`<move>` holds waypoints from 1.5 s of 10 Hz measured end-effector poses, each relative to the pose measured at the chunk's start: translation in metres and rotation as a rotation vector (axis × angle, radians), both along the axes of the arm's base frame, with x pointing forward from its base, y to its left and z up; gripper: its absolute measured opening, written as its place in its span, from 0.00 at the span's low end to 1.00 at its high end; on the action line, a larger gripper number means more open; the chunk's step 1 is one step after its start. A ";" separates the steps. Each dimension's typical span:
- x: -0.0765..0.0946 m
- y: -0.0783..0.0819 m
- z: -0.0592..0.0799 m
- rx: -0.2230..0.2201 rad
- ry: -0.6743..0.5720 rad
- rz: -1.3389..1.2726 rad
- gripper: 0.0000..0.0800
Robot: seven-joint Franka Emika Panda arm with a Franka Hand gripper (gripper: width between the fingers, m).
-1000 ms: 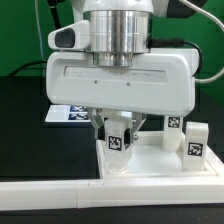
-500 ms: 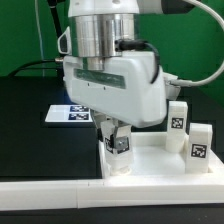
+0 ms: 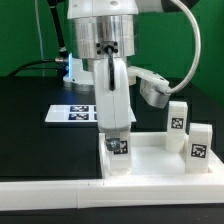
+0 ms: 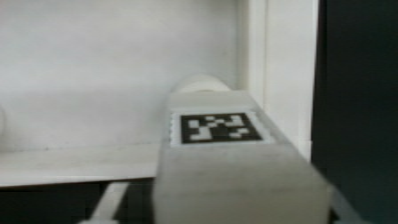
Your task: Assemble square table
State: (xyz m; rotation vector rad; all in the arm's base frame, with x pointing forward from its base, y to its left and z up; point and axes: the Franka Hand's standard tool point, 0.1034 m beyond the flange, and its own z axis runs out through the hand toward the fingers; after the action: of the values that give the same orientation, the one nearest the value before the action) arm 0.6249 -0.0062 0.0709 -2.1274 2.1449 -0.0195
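The square table top (image 3: 160, 160) is a white tray with a raised rim, low on the exterior view's right. My gripper (image 3: 117, 136) is shut on a white leg (image 3: 119, 150) with a black-and-white tag. It holds the leg upright at the top's corner on the exterior view's left. The leg's lower end seems to touch the top. Two more tagged legs (image 3: 178, 118) (image 3: 198, 142) stand on the top's right side. In the wrist view the held leg (image 4: 217, 128) fills the middle over the white top (image 4: 107, 90). One finger (image 4: 114, 198) shows dimly on each side of it.
The marker board (image 3: 68, 113) lies on the black table behind the top on the exterior view's left. A long white bar fence (image 3: 50, 192) runs along the front edge. A grey cable hangs at the right behind the arm.
The hand has turned about its vertical axis by roughly a quarter turn while staying over the same corner, with the leg held in it. The other legs and the top have not moved.
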 end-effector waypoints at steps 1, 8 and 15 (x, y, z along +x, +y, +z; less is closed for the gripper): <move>-0.001 0.003 0.001 -0.015 0.007 0.096 0.61; -0.002 0.017 0.005 -0.122 -0.028 0.881 0.81; 0.001 0.019 0.006 -0.175 -0.046 1.195 0.45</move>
State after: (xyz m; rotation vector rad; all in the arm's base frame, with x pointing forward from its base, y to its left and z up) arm 0.6259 0.0127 0.0768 -3.0625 0.5816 -0.1398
